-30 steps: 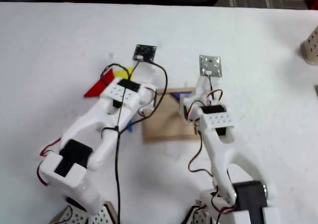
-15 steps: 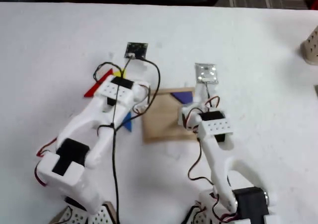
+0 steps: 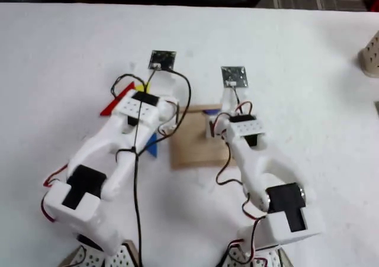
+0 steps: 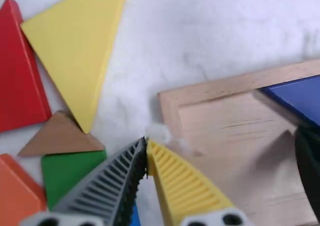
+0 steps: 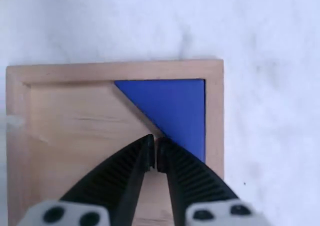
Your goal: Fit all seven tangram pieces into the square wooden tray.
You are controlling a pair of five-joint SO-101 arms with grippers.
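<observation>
Starting at the right gripper (image 5: 152, 153), we see its two black fingers (image 5: 125, 173) drawn almost together, with only a thin slit between the tips and nothing gripped. The tips hang low over the bare floor of the tray (image 5: 115, 70), right at the slanted long edge of the blue triangle (image 5: 172, 108). That triangle lies flat inside the tray, tucked into one corner with its two shorter sides along the rim.

At the left gripper (image 4: 146, 148), we find the grey finger (image 4: 100, 191) and the yellow finger (image 4: 182, 186) meeting at their tips, holding nothing. They sit over the white table (image 4: 225, 30), just outside the tray's edge.

Loose pieces lie on the table beside this gripper. We make out a brown triangle (image 4: 60, 136) with a green piece (image 4: 70, 171) just next to it and an orange piece (image 4: 15, 196) beyond that. A large yellow triangle (image 4: 75, 45) and a red piece (image 4: 20, 70) lie edge to edge.

From the high view, we see the tray between the two arms. The red piece, a sliver of yellow and a small blue piece (image 3: 153, 147) peek out from under the left arm. A tan object with holes (image 3: 372, 57) stands well apart at the table's edge.
</observation>
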